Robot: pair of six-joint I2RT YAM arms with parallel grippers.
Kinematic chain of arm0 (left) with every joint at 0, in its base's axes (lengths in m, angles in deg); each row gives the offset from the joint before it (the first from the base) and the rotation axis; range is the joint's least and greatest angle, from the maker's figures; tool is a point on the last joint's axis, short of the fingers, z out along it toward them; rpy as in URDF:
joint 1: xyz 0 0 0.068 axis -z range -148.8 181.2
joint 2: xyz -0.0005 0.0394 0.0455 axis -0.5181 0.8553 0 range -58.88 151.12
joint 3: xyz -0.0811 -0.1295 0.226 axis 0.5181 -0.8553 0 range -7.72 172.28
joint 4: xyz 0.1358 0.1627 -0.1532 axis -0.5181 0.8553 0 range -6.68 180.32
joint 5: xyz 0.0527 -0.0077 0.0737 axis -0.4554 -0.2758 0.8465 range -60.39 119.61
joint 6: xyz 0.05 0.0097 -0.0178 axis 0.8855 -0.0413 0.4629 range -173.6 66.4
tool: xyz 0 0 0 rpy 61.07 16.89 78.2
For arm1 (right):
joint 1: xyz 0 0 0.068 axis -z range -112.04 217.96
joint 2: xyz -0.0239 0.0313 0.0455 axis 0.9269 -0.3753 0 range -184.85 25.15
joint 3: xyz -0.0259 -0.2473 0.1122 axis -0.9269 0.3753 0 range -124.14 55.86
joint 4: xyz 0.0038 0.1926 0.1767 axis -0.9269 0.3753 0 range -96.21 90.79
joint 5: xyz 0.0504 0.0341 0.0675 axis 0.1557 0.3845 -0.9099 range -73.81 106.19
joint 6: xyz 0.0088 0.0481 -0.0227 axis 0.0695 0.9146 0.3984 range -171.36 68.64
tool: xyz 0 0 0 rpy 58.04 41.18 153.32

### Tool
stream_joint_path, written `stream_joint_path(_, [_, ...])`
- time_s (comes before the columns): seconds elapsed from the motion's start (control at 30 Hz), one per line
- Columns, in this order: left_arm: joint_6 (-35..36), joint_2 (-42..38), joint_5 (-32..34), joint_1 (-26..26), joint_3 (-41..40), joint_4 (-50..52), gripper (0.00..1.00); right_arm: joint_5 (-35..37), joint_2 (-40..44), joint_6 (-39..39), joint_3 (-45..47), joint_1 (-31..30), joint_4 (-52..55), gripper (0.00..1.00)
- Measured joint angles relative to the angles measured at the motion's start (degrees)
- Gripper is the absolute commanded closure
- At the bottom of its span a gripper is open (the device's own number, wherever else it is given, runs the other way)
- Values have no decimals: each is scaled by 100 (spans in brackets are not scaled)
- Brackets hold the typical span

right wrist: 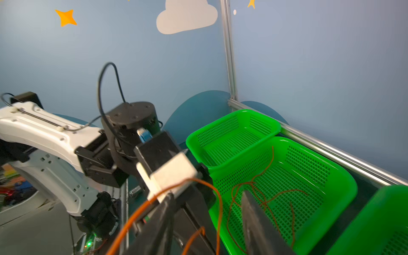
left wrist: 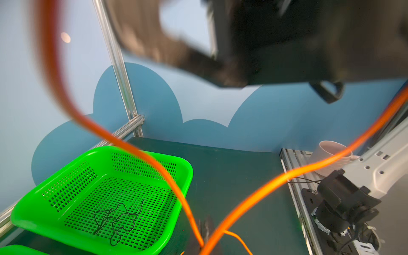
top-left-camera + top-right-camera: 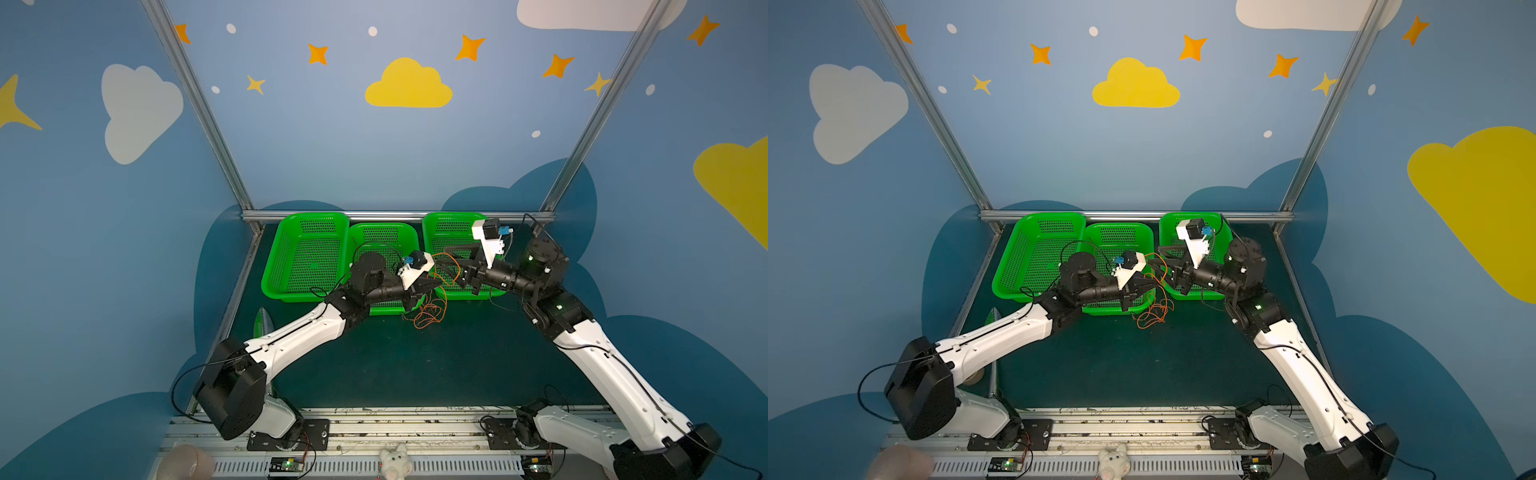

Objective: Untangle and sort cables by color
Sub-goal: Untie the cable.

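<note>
An orange cable [image 3: 429, 315] lies in loose loops on the dark mat in front of the middle basket [image 3: 384, 227], and strands rise to both grippers. My left gripper [image 3: 432, 284] is shut on this orange cable [image 2: 260, 185], pinching it at the fingertips [image 2: 204, 242]. My right gripper [image 3: 451, 266] hangs open just right of it, over the right basket's [image 3: 455, 216] near-left corner. Orange strands drape across its fingers [image 1: 167, 209] without being pinched. A red cable [image 1: 265, 198] lies in the middle basket [image 1: 344, 176]. A black cable [image 2: 117, 218] lies in the right basket [image 2: 181, 163].
The left basket [image 3: 305, 257] holds nothing that I can see. All three baskets stand in a row along the back rail [image 3: 399, 215]. A white cup [image 2: 331, 154] sits by the right arm's base. A plush toy [image 3: 395, 459] rests on the front rail.
</note>
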Motion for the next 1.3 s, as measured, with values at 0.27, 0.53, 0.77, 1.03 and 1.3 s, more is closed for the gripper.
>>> stream_joint_path(0.27, [243,-568,-160,0,413,304,97,382,649,59,1346,518,-44,31])
stream_joint_path(0.53, [496,-756,-260,2,710,544,97,363,1019,199,2363,553,-404,29])
stream_joint_path(0.77, [601,-739,-372,2,802,693,97,-260,706,262,2559,328,-542,31])
stream_joint_path(1.03, [619,-625,-542,2,970,721,97,-422,-37,46,2424,-37,-348,51])
stream_joint_path(1.3, [643,-616,-597,2,1075,741,97,-444,-466,-26,1961,-46,107,100])
